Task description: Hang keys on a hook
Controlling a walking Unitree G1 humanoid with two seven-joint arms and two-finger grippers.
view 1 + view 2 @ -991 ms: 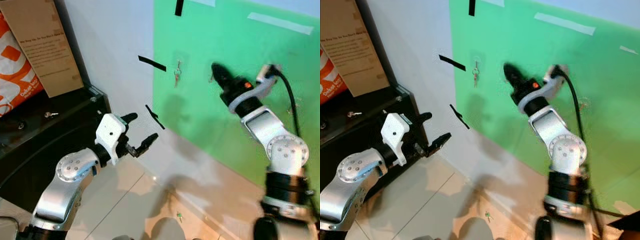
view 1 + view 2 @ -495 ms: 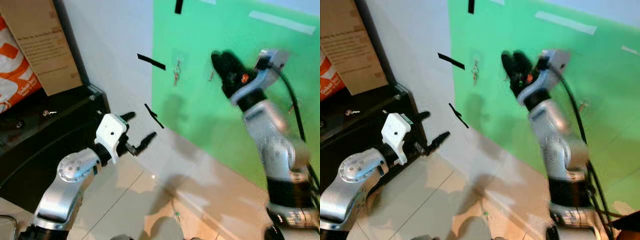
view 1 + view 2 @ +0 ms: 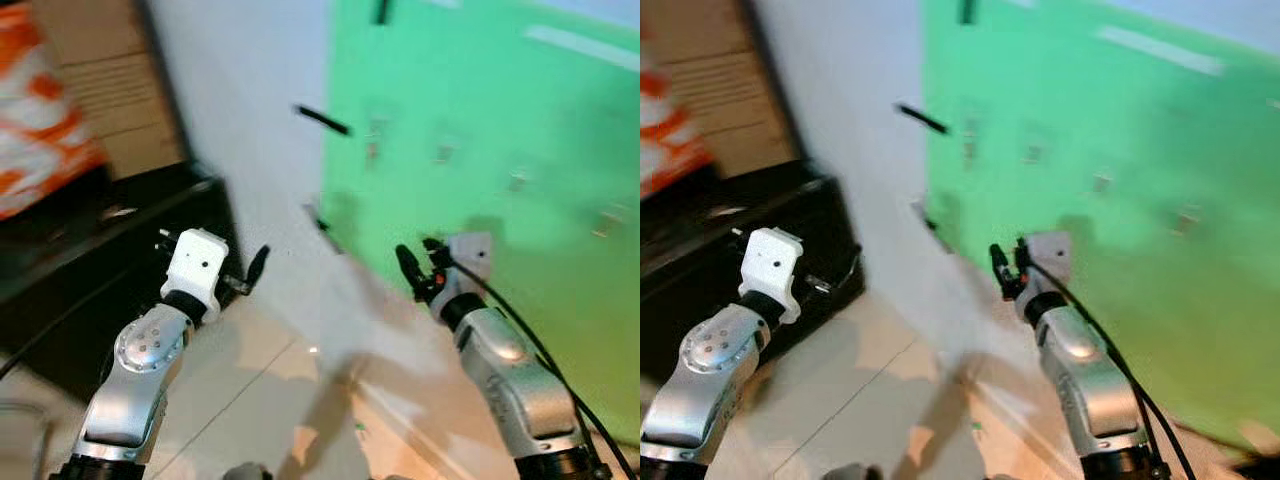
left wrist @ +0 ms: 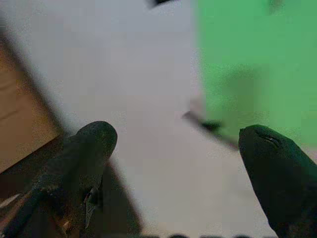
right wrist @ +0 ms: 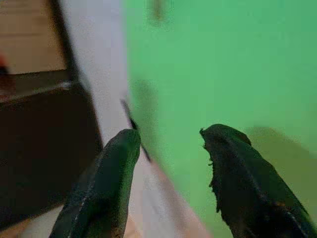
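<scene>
The picture is blurred by motion. A small bunch of keys (image 3: 374, 141) hangs on a hook on the green board (image 3: 500, 110), high on the wall. My right gripper (image 3: 417, 262) is low in front of the board, well below the keys, open with nothing between its fingers (image 5: 101, 188). The left gripper (image 3: 245, 275) is held out beside the black cabinet, open and empty, its fingers (image 4: 81, 158) wide apart. Other small hooks (image 3: 445, 153) run along the board to the right of the keys.
A black cabinet (image 3: 90, 280) stands on the left, with a cardboard box (image 3: 105, 90) and an orange bag (image 3: 40, 120) on it. Black tape strips (image 3: 322, 120) mark the white wall. A small green object (image 3: 358, 428) lies on the tiled floor.
My right arm has dropped from beside the hooks to low in front of the wall. The whole view has swung and blurred. The left gripper has turned a little; the keys stay hanging.
</scene>
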